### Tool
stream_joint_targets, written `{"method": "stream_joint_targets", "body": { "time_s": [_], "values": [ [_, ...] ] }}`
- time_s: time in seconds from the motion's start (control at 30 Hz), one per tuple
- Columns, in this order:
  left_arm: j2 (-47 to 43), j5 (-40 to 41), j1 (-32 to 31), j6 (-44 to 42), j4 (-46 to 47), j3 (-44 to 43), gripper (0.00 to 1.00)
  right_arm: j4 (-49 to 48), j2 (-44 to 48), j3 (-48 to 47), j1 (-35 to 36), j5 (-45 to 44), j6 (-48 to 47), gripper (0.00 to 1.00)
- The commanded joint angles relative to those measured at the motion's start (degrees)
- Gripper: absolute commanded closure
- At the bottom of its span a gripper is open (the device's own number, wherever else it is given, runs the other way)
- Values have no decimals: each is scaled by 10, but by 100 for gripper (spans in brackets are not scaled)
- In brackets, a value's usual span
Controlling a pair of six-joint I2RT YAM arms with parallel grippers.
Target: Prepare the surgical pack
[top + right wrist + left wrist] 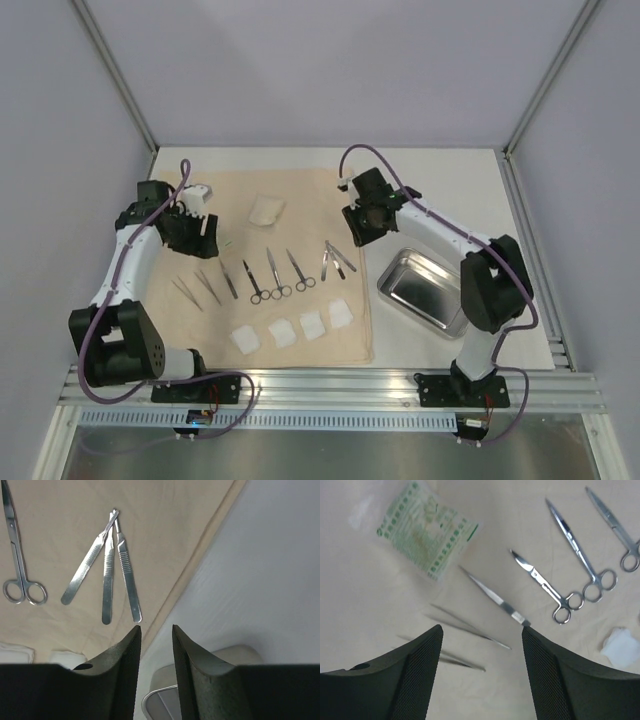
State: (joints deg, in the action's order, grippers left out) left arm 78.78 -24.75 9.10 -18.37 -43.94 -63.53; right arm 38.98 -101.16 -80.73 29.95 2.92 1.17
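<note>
1. One beige cloth (300,200) lies spread flat over the left and middle of the tabletop (450,200).
2. Three scissors (276,277) lie side by side in the middle of the cloth.
3. Three tweezers (205,287) lie toward its left edge.
4. Three flat metal handles (107,575) lie fanned near its right edge.
5. Four white gauze squares (283,334) sit in a row along its near edge.
6. One green-printed packet (425,530) lies toward its far edge.
7. One steel tray (425,285) sits off the cloth, on the bare right side of the tabletop.
8. The left pincer (481,630) hangs above the tweezers, wide apart and holding nothing.
9. The right pincer (156,627) hangs over the cloth's right edge with only a narrow gap, which is empty.
</note>
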Motion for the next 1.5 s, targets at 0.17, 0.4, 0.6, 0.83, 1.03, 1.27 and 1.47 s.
{"method": "stream_joint_targets", "body": {
  "time_s": [0.17,0.4,0.6,0.83,1.03,1.27,1.47],
  "values": [
    [-93,109,3,-13,-62,32,24,63,-74,-65,65,-3,10,71],
    [-119,159,3,-7,-40,52,23,1,-76,-38,101,-74,117,72],
    [-130,166,3,-5,-33,57,23,-22,-102,-45,122,-71,218,63],
    [-138,167,3,-6,-26,64,23,-6,-141,-73,143,-137,311,62],
    [-136,158,3,-6,-22,68,23,11,-170,-93,153,-179,332,62],
    [-130,153,2,-9,-17,71,23,7,-197,-108,156,-173,341,62],
    [-128,149,3,-11,-17,72,23,17,-218,-124,161,-173,335,66]
  ]
}}
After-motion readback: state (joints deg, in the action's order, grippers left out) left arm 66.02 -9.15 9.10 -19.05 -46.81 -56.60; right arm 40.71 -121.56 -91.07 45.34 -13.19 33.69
